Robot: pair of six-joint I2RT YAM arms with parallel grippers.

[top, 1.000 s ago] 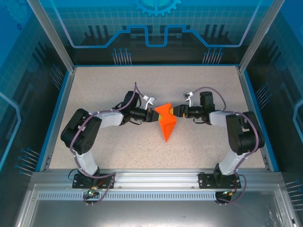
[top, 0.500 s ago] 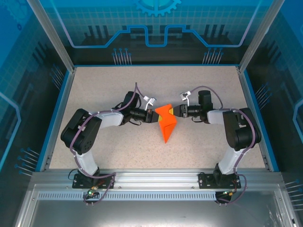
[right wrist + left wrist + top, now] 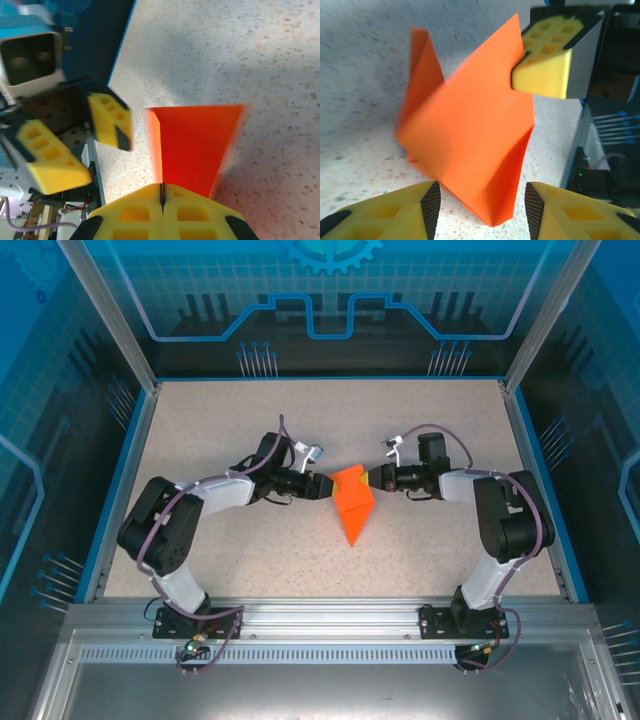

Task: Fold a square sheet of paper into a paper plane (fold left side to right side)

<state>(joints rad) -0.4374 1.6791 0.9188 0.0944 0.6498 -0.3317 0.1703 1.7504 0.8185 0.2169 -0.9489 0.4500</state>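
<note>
Over on the left, the left gripper (image 3: 327, 485) sits just left of the folded orange paper (image 3: 353, 502), and its jaws stand apart. From the left wrist you can see its two yellow fingers (image 3: 380, 215) spread wide, with the paper's lower fold dipping into the gap between them; whether either pad brushes it, I can't tell.

The paper itself is held up above the speckled bench (image 3: 220, 430), right between the two grippers. Its wide end faces the far side, its point aims at the near edge, and its panels are raised rather than lying flat.

On the paper's right, the right gripper (image 3: 368, 478) is clamped on the upper right corner. The right wrist view shows its yellow fingers (image 3: 130, 215) pressed flush together, the orange edge pinched in the seam.
</note>
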